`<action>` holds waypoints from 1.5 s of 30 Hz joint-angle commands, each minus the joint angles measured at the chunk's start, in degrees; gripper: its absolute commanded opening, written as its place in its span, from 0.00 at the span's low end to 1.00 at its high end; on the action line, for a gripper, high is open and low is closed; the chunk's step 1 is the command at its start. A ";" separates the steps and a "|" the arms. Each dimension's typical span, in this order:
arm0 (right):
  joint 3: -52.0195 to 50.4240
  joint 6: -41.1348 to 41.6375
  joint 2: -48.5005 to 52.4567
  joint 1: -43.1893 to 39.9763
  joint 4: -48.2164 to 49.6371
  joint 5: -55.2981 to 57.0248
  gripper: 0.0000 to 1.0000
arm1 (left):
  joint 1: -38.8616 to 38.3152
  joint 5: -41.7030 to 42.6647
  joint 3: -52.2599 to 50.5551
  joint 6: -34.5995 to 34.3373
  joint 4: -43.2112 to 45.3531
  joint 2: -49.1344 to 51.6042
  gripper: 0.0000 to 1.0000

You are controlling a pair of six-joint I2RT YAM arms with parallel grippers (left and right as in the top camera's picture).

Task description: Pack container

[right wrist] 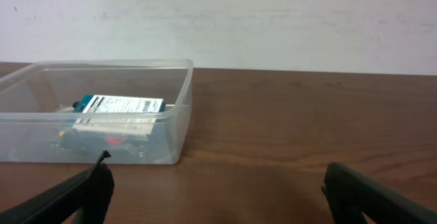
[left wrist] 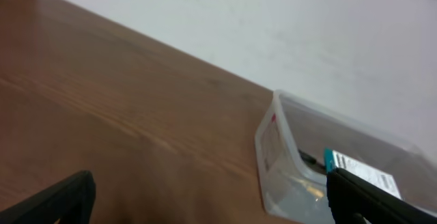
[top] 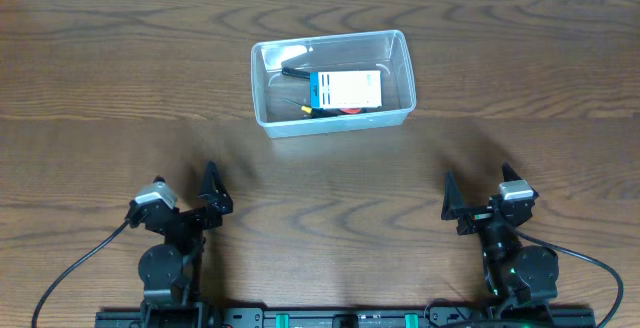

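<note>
1. Both jaws wide, both empty: left gripper [top: 185,186] at lower left of the overhead view, right gripper [top: 478,183] at lower right.
2. The container [top: 330,37], upper centre on the desk [top: 100,78], is likely light, thin-walled and slippery; the rim looks the best hold.
3. Clear, rectangular, round-cornered, it holds a blue-and-white box [top: 345,89].

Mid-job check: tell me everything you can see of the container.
The container is a clear, see-through plastic bin, rectangular with rounded corners and a rim, no lid on it. It stands upright and open on the wooden table, at the far middle, slightly askew. Inside lie a blue-and-white box, a black tool, a yellow bit and a red bit, too small to name. Nothing else touches it.
</note>
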 commanded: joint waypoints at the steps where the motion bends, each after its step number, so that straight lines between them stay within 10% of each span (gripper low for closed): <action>1: -0.15 -0.68 -0.50 0.20 -0.20 -0.61 0.99 | 0.17 -0.20 -0.63 -0.52 -1.81 -1.03 0.98; 13: -0.15 -0.68 -0.44 0.20 -0.20 -0.61 0.99 | 0.07 -0.20 -0.63 27.89 -3.67 -1.05 0.98; 45: -0.15 -0.68 -0.44 0.20 -0.20 -0.61 0.99 | 0.09 0.44 -0.63 28.04 -3.63 0.20 0.98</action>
